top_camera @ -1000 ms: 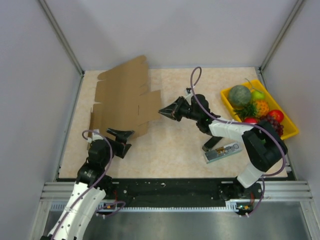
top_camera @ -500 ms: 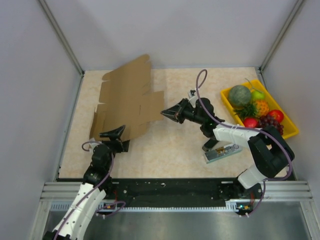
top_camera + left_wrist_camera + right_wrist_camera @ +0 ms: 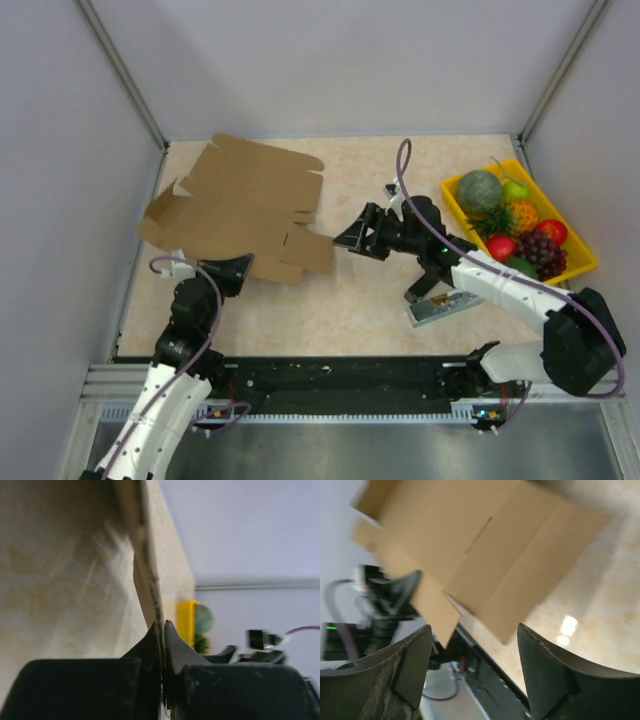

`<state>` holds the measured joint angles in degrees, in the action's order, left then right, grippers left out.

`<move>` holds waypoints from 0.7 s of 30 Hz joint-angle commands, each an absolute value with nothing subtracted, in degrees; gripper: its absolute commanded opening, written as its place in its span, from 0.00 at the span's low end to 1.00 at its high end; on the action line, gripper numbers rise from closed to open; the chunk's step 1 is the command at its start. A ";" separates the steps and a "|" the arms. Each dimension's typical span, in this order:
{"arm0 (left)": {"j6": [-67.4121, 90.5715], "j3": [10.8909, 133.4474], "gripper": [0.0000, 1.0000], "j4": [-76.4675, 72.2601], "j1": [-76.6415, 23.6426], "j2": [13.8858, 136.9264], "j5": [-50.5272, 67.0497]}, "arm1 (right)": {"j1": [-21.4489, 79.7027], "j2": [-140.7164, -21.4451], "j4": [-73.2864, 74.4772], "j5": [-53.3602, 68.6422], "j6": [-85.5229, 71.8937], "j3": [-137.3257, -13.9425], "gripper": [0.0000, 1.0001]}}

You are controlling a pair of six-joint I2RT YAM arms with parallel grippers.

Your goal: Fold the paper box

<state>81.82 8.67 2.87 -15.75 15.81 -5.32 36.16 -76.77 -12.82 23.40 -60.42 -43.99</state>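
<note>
Pinching the paper box (image 3: pixel 245 195) at its near edge, the left gripper (image 3: pixel 236 268) clenched; the right gripper (image 3: pixel 348 240) hung alongside, jaws apart.

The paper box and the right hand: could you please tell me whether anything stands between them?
Nothing visible does. The right hand, open, sits just off the right corner of the paper box, with only bare table between. The left hand is shut on the box's near edge.

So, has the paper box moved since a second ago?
Yes: the paper box has swung leftward, its corner now past the left edge of the table.
</note>
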 commanded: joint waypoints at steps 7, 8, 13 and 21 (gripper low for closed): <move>18.69 56.36 0.04 25.56 -15.56 29.77 2.61 | 35.95 -56.08 30.59 6.59 -13.74 -62.99 0.85; 16.28 59.64 0.04 27.23 -15.56 33.80 4.20 | 35.95 -56.07 30.41 7.20 -12.41 -64.84 0.87; 4.33 79.84 0.07 40.04 -15.56 46.64 16.86 | 35.95 -61.87 30.50 13.87 -4.67 -81.43 0.86; -3.77 97.39 0.12 56.07 -16.35 58.54 14.33 | 35.95 -65.04 27.77 26.35 -0.21 -90.88 0.88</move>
<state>3.25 93.67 47.90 -16.08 56.90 15.59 36.18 -64.45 28.95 15.75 -6.96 -87.99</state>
